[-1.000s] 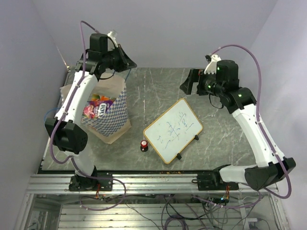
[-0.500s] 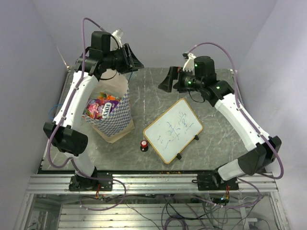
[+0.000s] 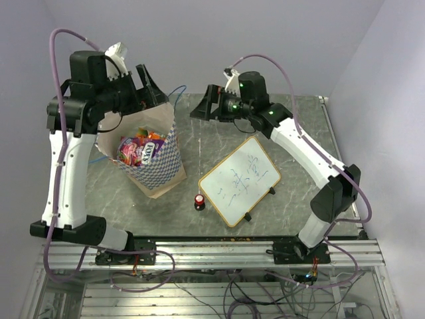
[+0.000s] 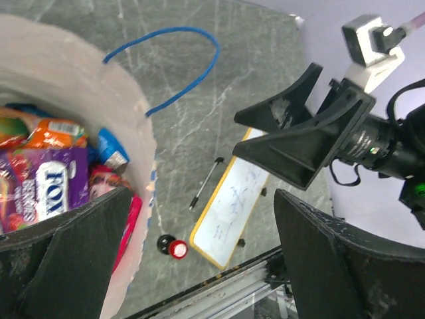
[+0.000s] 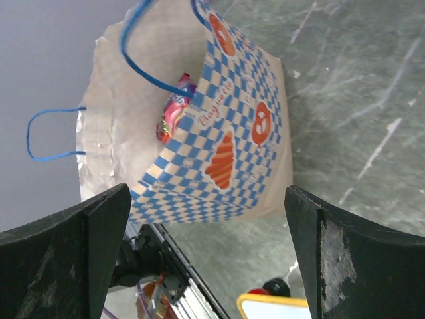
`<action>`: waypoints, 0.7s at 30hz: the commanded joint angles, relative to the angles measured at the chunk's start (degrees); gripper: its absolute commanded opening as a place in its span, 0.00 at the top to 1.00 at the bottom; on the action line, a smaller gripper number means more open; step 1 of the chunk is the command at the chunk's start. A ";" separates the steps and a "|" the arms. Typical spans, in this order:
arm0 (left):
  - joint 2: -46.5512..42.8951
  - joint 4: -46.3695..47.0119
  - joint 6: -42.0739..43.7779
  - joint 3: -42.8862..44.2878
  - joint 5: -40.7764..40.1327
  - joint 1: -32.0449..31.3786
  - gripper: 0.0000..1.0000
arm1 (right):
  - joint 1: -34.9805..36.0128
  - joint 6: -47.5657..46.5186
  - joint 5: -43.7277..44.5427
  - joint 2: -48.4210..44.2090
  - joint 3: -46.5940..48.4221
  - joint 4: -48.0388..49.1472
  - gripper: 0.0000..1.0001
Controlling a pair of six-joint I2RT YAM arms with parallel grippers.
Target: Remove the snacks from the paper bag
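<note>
The paper bag (image 3: pixel 159 159) stands upright at the table's left, cream with a blue-and-white checkered band, its mouth open. Several snacks (image 3: pixel 136 149) lie packed inside; a purple packet (image 4: pixel 46 193) and orange ones show in the left wrist view, and a pink one (image 5: pixel 174 109) in the right wrist view. My left gripper (image 3: pixel 151 90) hangs open above the bag's far rim (image 4: pixel 99 86), holding nothing. My right gripper (image 3: pixel 202 106) is open and empty in the air just right of the bag (image 5: pixel 212 133), facing it.
A wood-framed whiteboard (image 3: pixel 239 179) lies right of centre, with a small red-topped black knob (image 3: pixel 199 200) at its near-left corner and a pen (image 4: pixel 206 183) beside it. The bag's blue cord handles (image 4: pixel 172 66) stick out loose. Purple walls close in on the left and the back.
My left gripper has gone from shut to open and drawn up and left from the bag's rim. The right arm has swung left across the table to the bag.
</note>
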 commanded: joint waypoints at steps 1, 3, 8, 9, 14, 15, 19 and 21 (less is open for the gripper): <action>-2.64 -7.82 2.74 0.04 -7.82 0.39 0.00 | 2.50 1.91 0.57 3.16 4.73 4.48 0.00; -4.78 -9.25 2.03 -1.30 -12.89 0.47 0.00 | 2.89 2.80 1.83 5.11 6.20 5.81 0.00; -9.68 -14.38 -0.58 -3.38 -24.84 0.48 0.00 | 4.20 8.34 0.56 7.50 5.89 13.70 0.00; -10.93 -15.29 -1.46 -3.87 -27.36 0.44 0.00 | 4.77 8.81 0.98 7.61 5.57 15.51 0.00; -18.13 -17.24 -4.74 -8.07 -34.96 0.48 0.01 | 7.29 9.21 4.46 10.30 8.73 17.95 0.00; -19.33 -17.50 -5.15 -8.53 -35.63 0.48 0.01 | 7.65 9.07 5.62 10.98 9.68 17.69 0.01; -22.51 -19.17 -7.06 -9.01 -38.15 0.48 0.01 | 7.81 10.06 9.48 14.83 15.05 14.61 0.16; -23.59 -20.50 -8.42 -9.45 -39.68 0.48 0.01 | 7.80 10.50 8.89 17.00 18.12 13.86 0.25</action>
